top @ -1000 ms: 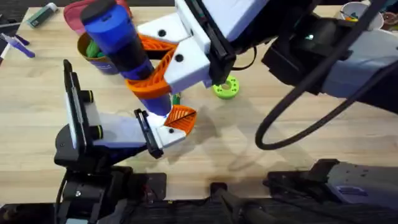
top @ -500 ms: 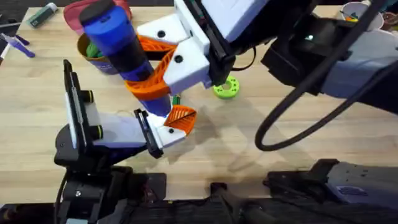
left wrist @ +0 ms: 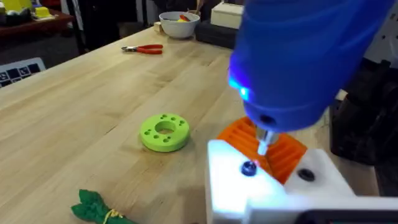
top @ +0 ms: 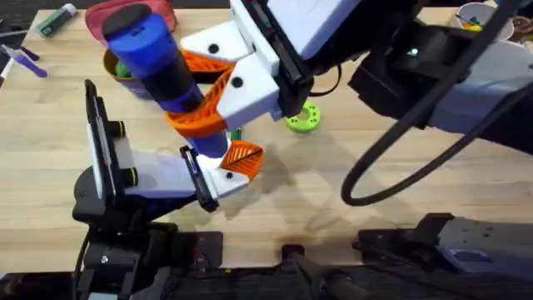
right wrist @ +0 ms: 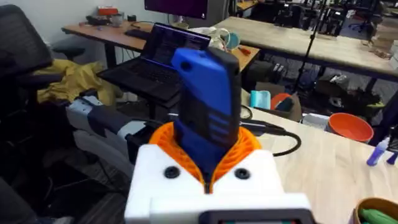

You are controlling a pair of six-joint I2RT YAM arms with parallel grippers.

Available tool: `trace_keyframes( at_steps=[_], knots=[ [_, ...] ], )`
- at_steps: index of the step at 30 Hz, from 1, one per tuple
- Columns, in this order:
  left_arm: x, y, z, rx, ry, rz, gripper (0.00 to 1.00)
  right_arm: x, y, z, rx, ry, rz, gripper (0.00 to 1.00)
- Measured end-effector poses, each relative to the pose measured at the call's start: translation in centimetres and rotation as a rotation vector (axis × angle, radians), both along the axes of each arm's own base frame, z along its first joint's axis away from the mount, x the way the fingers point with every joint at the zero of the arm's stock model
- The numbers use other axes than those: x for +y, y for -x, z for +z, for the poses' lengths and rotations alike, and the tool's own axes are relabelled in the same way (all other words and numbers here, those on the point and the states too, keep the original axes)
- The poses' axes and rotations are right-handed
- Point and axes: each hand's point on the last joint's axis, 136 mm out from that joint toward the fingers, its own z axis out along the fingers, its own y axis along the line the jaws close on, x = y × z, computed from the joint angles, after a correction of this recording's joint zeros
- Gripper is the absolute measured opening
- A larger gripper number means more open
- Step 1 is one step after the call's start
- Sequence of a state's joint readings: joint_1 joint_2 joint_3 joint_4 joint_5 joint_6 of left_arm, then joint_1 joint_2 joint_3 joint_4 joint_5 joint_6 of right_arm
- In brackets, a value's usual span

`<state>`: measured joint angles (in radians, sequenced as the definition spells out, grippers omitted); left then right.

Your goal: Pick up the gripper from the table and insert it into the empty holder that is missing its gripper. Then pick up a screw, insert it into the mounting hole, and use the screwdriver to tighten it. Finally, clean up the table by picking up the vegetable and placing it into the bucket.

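Overhead looks down; both wrist views — close — share the screwdriver.

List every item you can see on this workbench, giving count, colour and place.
screwdriver: one, blue, bit down on the screw
screw: one, metallic, in the holder's mounting hole
gripper: one, orange, seated in the holder
holder: one, white, centre-left
vegetable: one, dark green, on the table near the disc
disc: one, lime green, table centre
bucket: one, brown, behind the screwdriver
pliers: one, red-handled, far side
bowl: one, white, far edge
right hand: one, white with orange pads, gripping the screwdriver
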<state>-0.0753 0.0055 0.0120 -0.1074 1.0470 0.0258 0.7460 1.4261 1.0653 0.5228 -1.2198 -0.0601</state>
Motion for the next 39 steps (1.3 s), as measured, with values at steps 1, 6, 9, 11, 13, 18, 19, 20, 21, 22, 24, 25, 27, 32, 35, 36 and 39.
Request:
trace_keyframes(
  at_steps=[1, 6, 9, 11, 13, 18, 19, 20, 21, 22, 24, 25, 27, 32, 35, 36, 39],
  knots=[
    [0.0, 0.0, 0.0, 0.0, 0.0, 0.0, 0.02, 0.02, -0.02, -0.03, 0.0, 0.0, 0.0, 0.026],
    [0.0, 0.0, 0.0, 0.0, 0.0, 0.0, 0.02, 0.1, -0.11, -0.19, 0.004, 0.004, 0.0, 0.026],
    [0.0, 0.0, 0.0, 0.0, 0.0, 0.0, 0.02, 0.13, -0.14, -0.26, 0.005, 0.005, 0.0, 0.026],
    [0.0, 0.0, 0.0, 0.0, 0.0, 0.0, 0.02, 0.13, -0.14, -0.27, 0.005, 0.005, 0.0, 0.025],
    [0.0, 0.0, 0.0, 0.0, 0.0, 0.0, 0.02, 0.13, -0.14, -0.26, 0.005, 0.005, 0.0, 0.026],
    [0.0, 0.0, 0.0, 0.0, 0.0, 0.0, 0.02, 0.13, -0.14, -0.27, 0.004, 0.004, 0.0, 0.026],
    [0.0, 0.0, 0.0, 0.0, 0.0, 0.0, 0.02, 0.13, -0.14, -0.27, 0.002, 0.004, 0.0, 0.026],
    [0.0, 0.0, 0.0, 0.0, 0.0, 0.0, 0.02, 0.13, -0.14, -0.27, -0.001, 0.002, -0.001, 0.026],
    [0.0, 0.0, 0.0, 0.0, 0.0, 0.0, 0.02, 0.13, -0.14, -0.27, -0.002, 0.002, -0.001, 0.026],
    [0.0, 0.0, 0.0, 0.0, 0.0, 0.0, 0.02, 0.13, -0.14, -0.27, -0.004, 0.001, -0.001, 0.026],
    [0.0, 0.0, 0.0, -0.001, 0.0, 0.0, 0.02, 0.13, -0.14, -0.3, -0.006, 0.001, -0.001, 0.026],
    [0.0, 0.0, 0.0, 0.0, 0.0, 0.0, 0.02, 0.13, -0.14, -0.3, -0.006, 0.001, -0.001, 0.026],
    [0.0, 0.0, 0.0, 0.0, 0.0, 0.0, 0.02, 0.13, -0.15, -0.39, -0.005, 0.004, -0.001, 0.025],
    [0.0, 0.0, 0.0, 0.0, 0.0, 0.0, 0.02, 0.14, -0.16, -0.77, 0.003, 0.018, -0.001, 0.026],
    [0.0, 0.0, 0.0, 0.0, 0.0, 0.0, 0.02, 0.14, -0.16, -0.8, -0.001, 0.016, -0.001, 0.025],
    [0.0, 0.0, 0.0, 0.0, 0.0, 0.0, 0.02, 0.14, -0.16, -0.8, -0.003, 0.016, -0.001, 0.025],
    [0.0, 0.0, 0.0, 0.0, 0.0, 0.0, 0.02, 0.14, -0.16, -0.8, -0.005, 0.015, -0.001, 0.026]
  ],
)
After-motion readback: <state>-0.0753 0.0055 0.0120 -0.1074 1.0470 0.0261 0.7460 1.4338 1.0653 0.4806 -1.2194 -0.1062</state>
